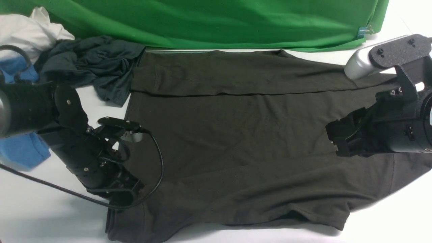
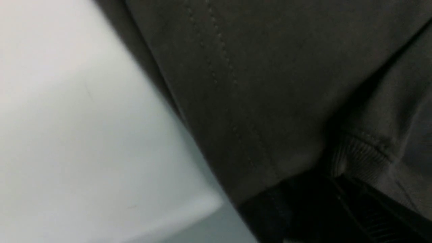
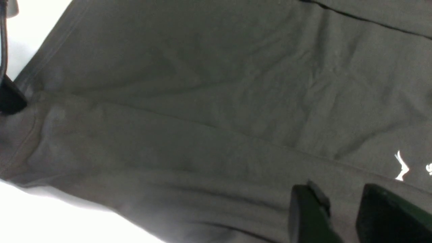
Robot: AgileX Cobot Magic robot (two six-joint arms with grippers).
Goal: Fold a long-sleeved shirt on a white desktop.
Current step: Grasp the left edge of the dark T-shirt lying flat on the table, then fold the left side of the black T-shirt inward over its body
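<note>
The long-sleeved shirt (image 1: 236, 135) is a dark brownish-olive garment lying spread flat across the white desktop (image 1: 40, 209), with one sleeve folded along its far edge. My left gripper (image 1: 126, 199) is at the shirt's near left corner. In the left wrist view it (image 2: 330, 182) is shut, with a ribbed cuff (image 2: 357, 158) of the shirt (image 2: 270, 84) bunched at its tip beside bare desktop (image 2: 67, 135). My right gripper (image 1: 332, 143) hovers over the shirt's right part. Its (image 3: 339, 190) jaws stand apart with only flat shirt (image 3: 202, 101) behind the gap, close to the white logo (image 3: 401, 165).
A bright green cloth (image 1: 202, 20) hangs along the back. At the far left lie a crumpled slate-grey garment (image 1: 87, 64), a blue garment (image 1: 20, 152) and a white cloth (image 1: 23, 30). A black cable (image 1: 158, 162) loops from the left arm over the shirt.
</note>
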